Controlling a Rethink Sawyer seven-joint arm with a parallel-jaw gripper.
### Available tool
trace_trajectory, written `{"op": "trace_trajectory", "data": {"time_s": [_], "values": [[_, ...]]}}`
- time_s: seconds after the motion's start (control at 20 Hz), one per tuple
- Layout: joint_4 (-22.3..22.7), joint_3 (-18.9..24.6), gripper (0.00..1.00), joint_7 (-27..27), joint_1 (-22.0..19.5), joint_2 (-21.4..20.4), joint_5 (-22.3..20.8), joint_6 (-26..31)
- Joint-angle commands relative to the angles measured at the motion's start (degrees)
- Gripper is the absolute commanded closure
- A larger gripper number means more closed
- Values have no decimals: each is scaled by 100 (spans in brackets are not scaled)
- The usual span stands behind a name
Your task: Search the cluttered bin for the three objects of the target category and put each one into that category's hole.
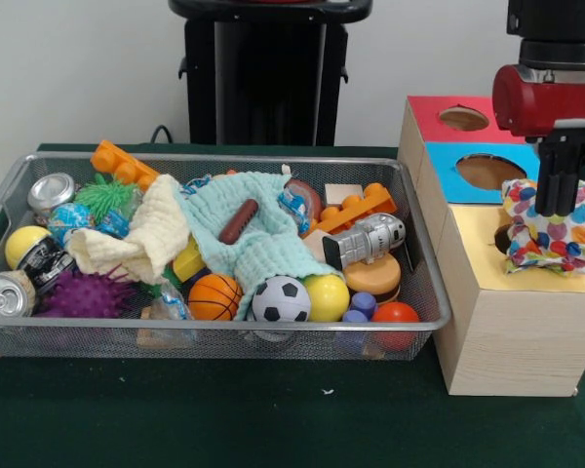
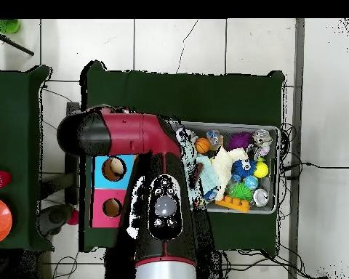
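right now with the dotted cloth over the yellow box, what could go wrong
1. The polka-dot cloth held in the gripper spreads wider than the hole in the yellow-topped box, which it mostly hides. If released now it may drape on the top instead of dropping in.
2. The cloth's edge hangs near the blue-topped box's opening; a drift that way could put it in the wrong hole.

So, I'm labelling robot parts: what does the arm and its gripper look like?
The arm is glossy dark red with black joints and a grey-white collar near its base. A round grey button pad sits on top. The gripper is black, below a red wrist.
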Motion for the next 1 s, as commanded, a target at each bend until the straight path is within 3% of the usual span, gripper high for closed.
{"op": "trace_trajectory", "data": {"time_s": [0.05,1.0], "values": [[458,204,100,1036,-48,226,176,301],[491,281,100,931,-46,216,288,712]]}}
